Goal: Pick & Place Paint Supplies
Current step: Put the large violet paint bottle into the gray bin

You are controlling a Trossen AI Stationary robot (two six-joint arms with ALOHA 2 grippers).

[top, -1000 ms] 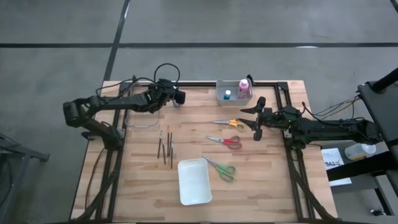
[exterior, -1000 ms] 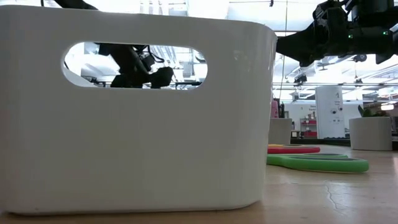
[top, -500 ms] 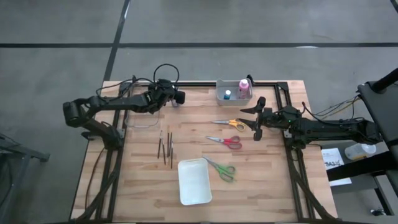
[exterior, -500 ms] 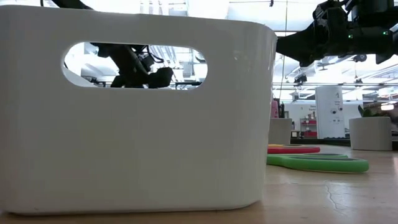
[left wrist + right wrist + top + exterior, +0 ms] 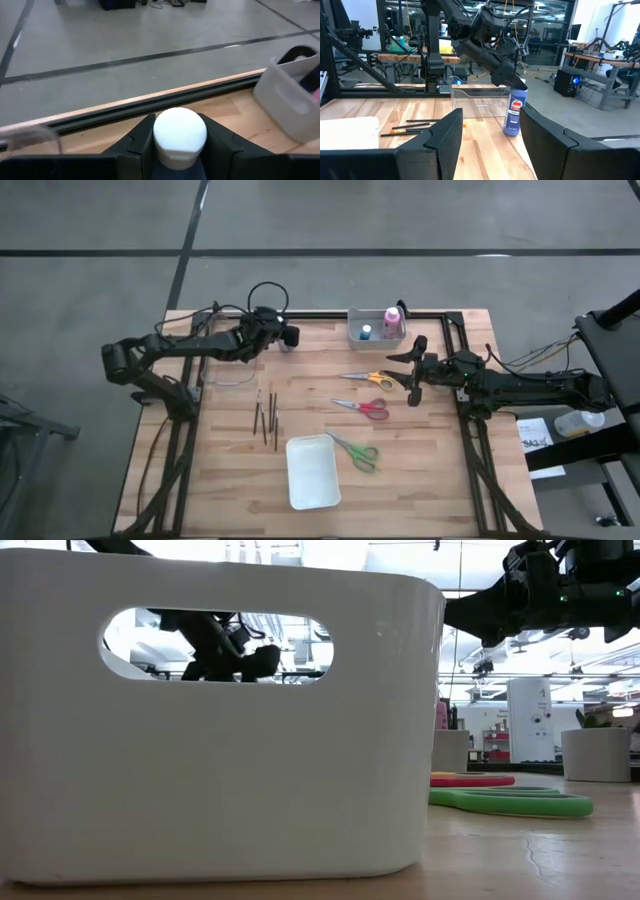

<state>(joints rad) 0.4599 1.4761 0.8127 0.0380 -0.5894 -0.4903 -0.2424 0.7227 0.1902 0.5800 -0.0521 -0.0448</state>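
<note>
1. Left gripper: fingers clamped around the white cap of the blue plastic bottle.
2. Bottle: upright at table's far edge; red-white label, writing illegible.
3. Right gripper: fingers spread, empty, beside orange-handled scissors.

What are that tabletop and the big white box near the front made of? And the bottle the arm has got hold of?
The tabletop looks like wood: pale planks with visible grain and seams, matte. The white bin seems moulded plastic, smooth and slightly glossy, with rounded corners and a cut-out handle. The blue bottle, gripped by the left gripper, is probably plastic too, with a printed label and a white cap.
</note>
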